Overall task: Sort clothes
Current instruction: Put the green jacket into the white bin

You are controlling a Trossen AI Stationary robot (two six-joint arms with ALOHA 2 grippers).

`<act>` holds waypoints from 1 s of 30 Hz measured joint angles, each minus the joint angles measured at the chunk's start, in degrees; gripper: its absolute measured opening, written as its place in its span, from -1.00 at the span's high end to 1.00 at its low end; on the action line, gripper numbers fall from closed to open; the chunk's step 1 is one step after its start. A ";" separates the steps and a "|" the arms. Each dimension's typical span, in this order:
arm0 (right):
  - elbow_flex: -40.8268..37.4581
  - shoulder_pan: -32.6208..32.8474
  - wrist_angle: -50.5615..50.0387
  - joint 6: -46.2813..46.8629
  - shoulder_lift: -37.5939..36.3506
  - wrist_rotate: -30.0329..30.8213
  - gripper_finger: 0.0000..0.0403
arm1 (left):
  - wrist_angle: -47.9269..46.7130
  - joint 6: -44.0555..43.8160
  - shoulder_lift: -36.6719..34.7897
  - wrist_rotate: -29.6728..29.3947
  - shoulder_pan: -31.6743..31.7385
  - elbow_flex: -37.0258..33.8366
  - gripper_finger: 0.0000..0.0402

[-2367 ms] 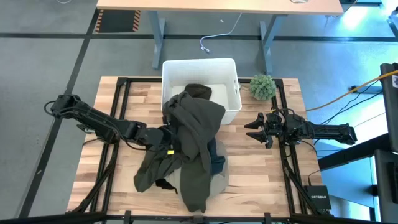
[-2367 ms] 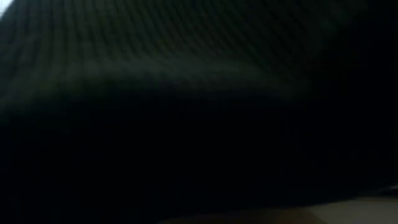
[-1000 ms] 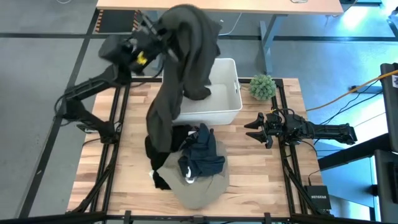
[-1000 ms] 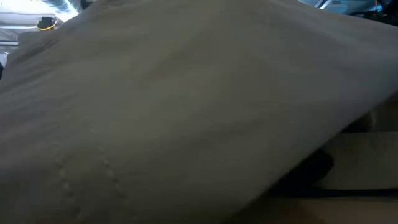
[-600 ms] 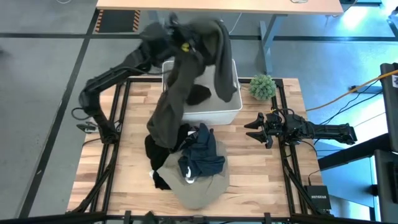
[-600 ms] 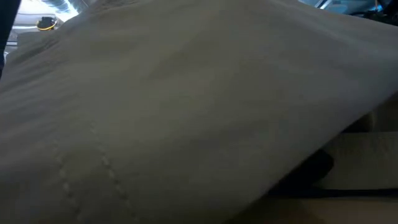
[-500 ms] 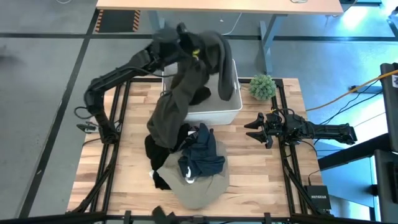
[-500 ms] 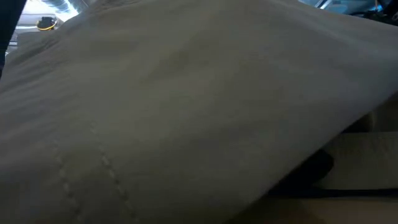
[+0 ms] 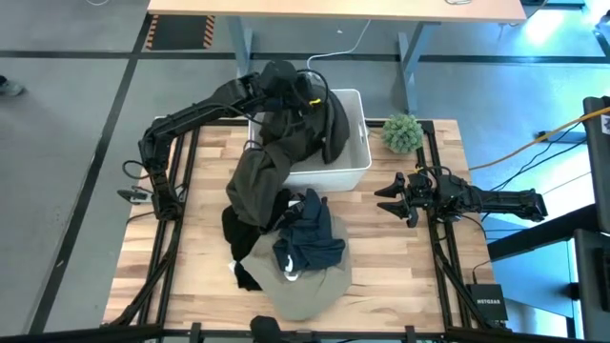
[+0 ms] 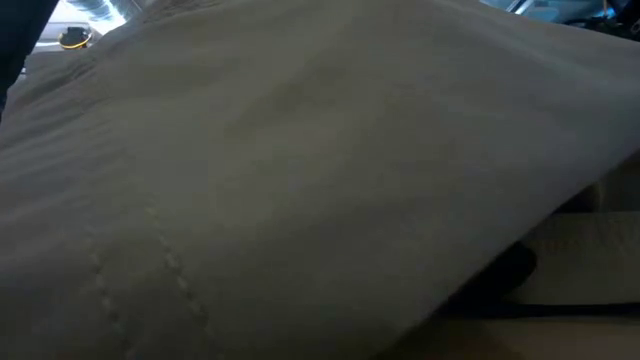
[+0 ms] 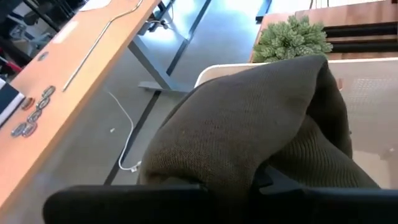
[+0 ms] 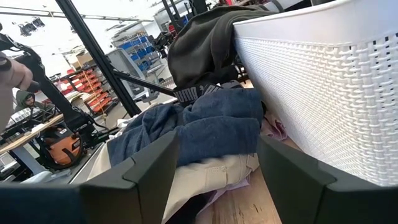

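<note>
The dark olive green garment (image 9: pixel 276 143) hangs from my left gripper (image 9: pixel 297 90) above the white bin (image 9: pixel 355 152). It drapes over the bin's near left wall, and its lower end (image 9: pixel 250 195) lies on the table beside the pile. The pile holds a dark blue garment (image 9: pixel 310 238), a black one (image 9: pixel 236 233) and a khaki-beige one (image 9: pixel 305 291), which fills the low view (image 10: pixel 300 180). A bit of pink cloth (image 12: pixel 275 129) shows under the blue one. My right gripper (image 9: pixel 386 195) is open and empty, right of the pile. My left gripper is shut on a bunched part of the olive garment (image 11: pixel 249 165), with several layers gathered between the fingers (image 11: pixel 155 199). It comes from the table's left, slanting down over the bin. The cloth hangs slack over the bin's wall, and its lower end lies on the table.
A small green plant (image 9: pixel 402 131) stands by the bin's right far corner. A desk (image 9: pixel 334 10) stands beyond the table's far edge. Bare wood shows at the table's left (image 9: pixel 200 248) and right of the pile (image 9: pixel 391 257).
My left gripper has carried the olive garment toward the table's right and down over the bin, still shut on it. The garment's upper part has sunk onto the bin's wall and into the bin. Its lower end has stayed on the table.
</note>
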 joint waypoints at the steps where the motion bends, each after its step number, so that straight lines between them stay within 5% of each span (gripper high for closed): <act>1: 0.00 0.01 0.00 0.00 0.01 -0.02 -0.18 | -0.37 -0.12 -0.10 -0.01 -0.02 0.00 0.91; 8: 0.00 0.00 -0.01 0.00 0.01 0.00 -0.18 | -0.46 -2.56 -0.91 -0.65 0.13 0.00 0.83; 16: 0.00 0.01 0.00 0.00 0.01 0.00 -0.18 | -2.65 -7.36 -1.13 -1.01 0.55 0.78 0.26; 22: 0.00 0.00 0.00 0.00 0.00 -0.02 -0.18 | -17.59 -11.95 -1.39 -1.00 0.46 10.75 0.02; 30: 0.00 -0.01 0.00 0.00 0.00 -0.02 -0.18 | -42.48 -19.46 -3.18 -1.01 -2.87 19.65 0.02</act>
